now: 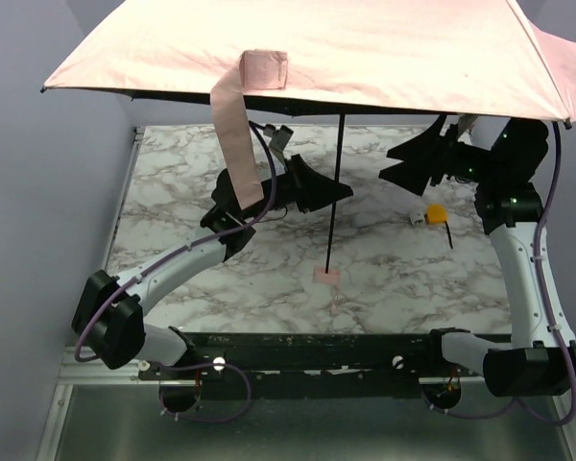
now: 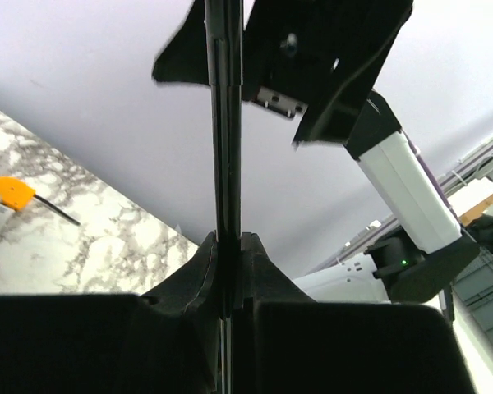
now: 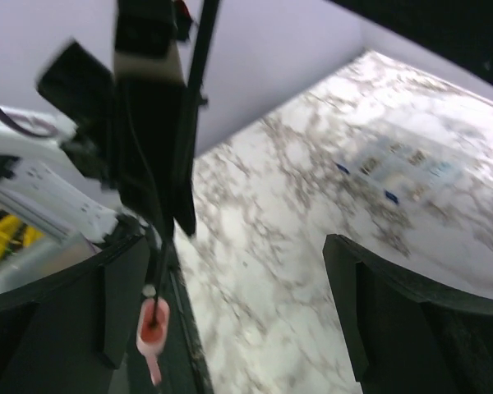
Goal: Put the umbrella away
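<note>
Spreading across the frame's top, the umbrella (image 1: 365, 48) stands open, its smooth pale pink canopy above the veined marble table (image 1: 394, 279). At centre the left gripper (image 1: 336, 192) pinches the thin black shaft (image 1: 334, 235). A flat strap (image 1: 235, 125) dangles upper left. Upper right, the right gripper (image 1: 403, 165) gapes wide, holding nothing.

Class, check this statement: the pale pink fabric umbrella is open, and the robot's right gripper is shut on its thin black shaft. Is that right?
Not quite. The left gripper, not the right, is shut on the thin black shaft of the pale pink fabric umbrella; the left wrist view shows this. The umbrella is indeed open. The right gripper stands open, off the shaft.
</note>
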